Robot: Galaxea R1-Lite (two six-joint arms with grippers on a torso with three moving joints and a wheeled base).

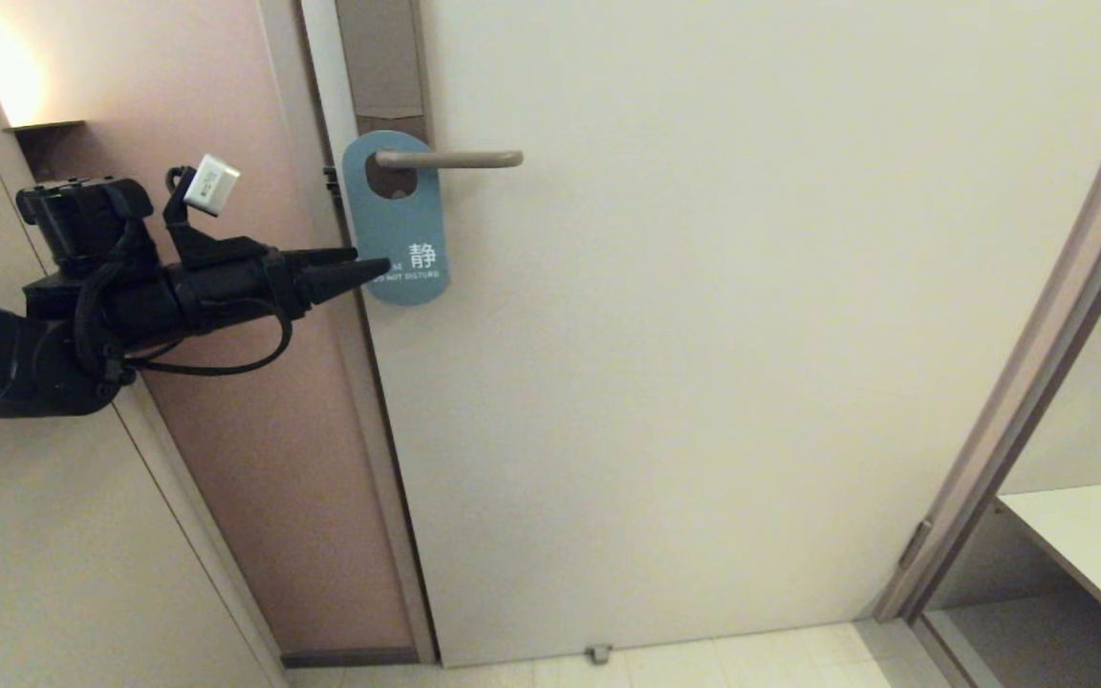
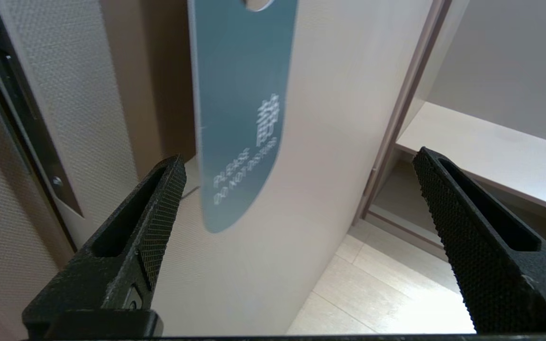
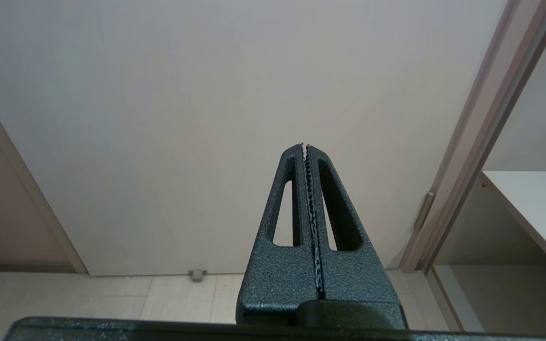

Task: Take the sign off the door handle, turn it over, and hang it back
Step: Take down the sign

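head view: i have the left gripper (image 1: 364,264) at the lower left edge of the flat blue round-ended sign (image 1: 398,225), which hangs lengthwise down from the slim bronze door handle (image 1: 450,159). left wrist view: jaws spread, sign ahead, off toward one finger. right wrist view: right gripper (image 3: 305,147) pressed together, well away from the handle.

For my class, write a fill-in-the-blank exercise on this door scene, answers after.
1. The sign hangs on the door handle with its ____ side showing.
2. The left gripper has its fingers ____.
3. The right gripper is ____.
4. The sign hangs by its oval ____.

Answers: blue; open; shut; hole
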